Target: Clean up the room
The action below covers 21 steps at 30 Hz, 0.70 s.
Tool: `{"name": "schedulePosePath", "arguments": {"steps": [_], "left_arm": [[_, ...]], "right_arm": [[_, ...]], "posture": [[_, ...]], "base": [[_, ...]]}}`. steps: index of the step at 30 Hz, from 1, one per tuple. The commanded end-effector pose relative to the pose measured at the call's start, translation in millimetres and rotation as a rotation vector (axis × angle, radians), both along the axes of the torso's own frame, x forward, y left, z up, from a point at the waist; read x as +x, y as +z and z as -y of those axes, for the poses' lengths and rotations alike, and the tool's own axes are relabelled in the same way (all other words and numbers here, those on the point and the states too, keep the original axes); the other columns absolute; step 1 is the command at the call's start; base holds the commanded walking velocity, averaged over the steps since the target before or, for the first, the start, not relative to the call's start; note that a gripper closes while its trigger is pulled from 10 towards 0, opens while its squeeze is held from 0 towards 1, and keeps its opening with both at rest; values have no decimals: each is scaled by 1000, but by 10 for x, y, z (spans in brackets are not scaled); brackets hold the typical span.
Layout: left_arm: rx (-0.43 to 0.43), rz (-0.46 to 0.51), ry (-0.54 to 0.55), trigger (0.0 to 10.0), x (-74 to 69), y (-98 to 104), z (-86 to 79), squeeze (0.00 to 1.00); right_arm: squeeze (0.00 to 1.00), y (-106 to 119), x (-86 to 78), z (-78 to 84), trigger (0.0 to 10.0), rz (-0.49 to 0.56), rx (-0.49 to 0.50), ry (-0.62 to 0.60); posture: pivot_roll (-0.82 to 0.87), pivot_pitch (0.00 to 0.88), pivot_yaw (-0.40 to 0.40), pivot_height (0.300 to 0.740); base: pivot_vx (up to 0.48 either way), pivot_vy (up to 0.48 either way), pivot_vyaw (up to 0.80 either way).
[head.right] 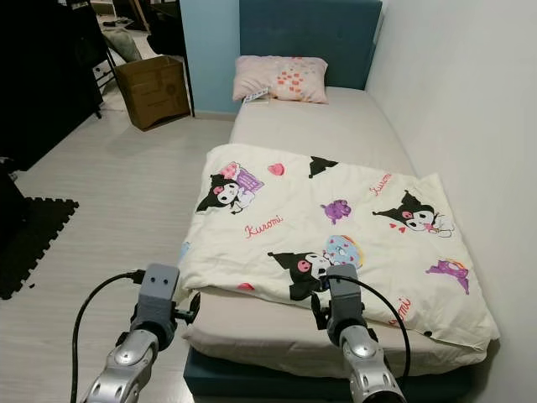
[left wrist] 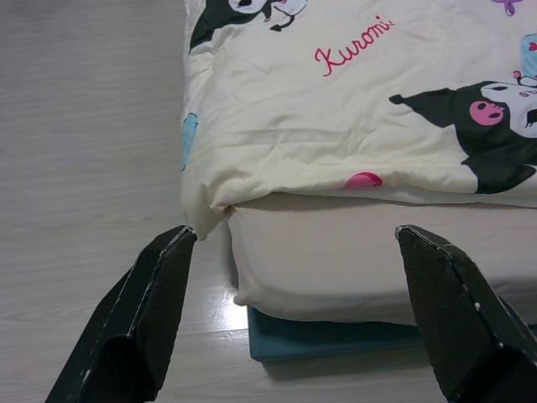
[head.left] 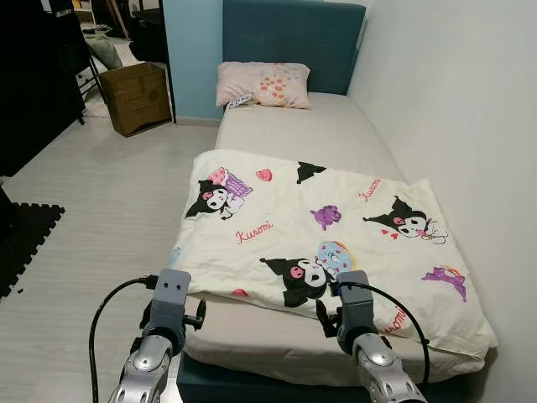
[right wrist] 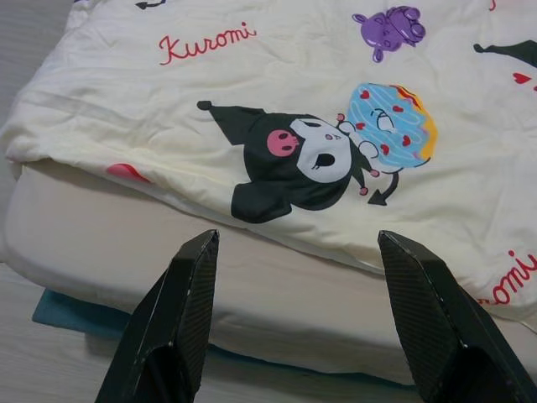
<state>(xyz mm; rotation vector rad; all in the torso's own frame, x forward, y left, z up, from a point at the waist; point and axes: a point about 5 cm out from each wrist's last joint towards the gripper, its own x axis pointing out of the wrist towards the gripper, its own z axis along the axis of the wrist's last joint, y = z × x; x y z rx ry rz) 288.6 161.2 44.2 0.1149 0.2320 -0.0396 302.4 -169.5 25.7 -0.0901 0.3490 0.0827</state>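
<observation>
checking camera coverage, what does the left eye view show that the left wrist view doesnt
Left eye view alone: the pink pillow at the headboard, a cardboard box on the floor, a black foam mat, the wall, and both arms. Left wrist view alone: the open left gripper seen close, aimed at the mattress corner and the teal bed base. Both: the Kuromi blanket and pale floor.

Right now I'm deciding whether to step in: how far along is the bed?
Done: the pillow sits at the headboard. In hand: nothing; the left tool and right tool hang open at the mattress's foot end. Left: the Kuromi blanket lies skewed, its corner over the side, upper mattress bare; a cardboard box stands on the floor.
</observation>
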Motion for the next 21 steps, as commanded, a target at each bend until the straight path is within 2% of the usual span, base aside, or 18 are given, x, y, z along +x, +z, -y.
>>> {"name": "schedulePosePath", "arguments": {"steps": [1, 12, 21], "left_arm": [[-31, -11, -18, 10000, -20, -30, 58, 0], [-41, -7, -25, 10000, -9, -16, 64, 0], [-14, 29, -28, 10000, -11, 15, 41, 0]], "right_arm": [[0, -32, -5, 17, 10000, -25, -2, -8], [0, -17, 13, 9, 10000, -20, 4, -6], [0, -19, 11, -6, 10000, -15, 14, -7]], "posture": [[-41, 86, -49, 740], [-41, 84, -46, 740], [-36, 79, -42, 740]], "base": [[319, 0, 0], [328, 0, 0], [0, 0, 0]]}}
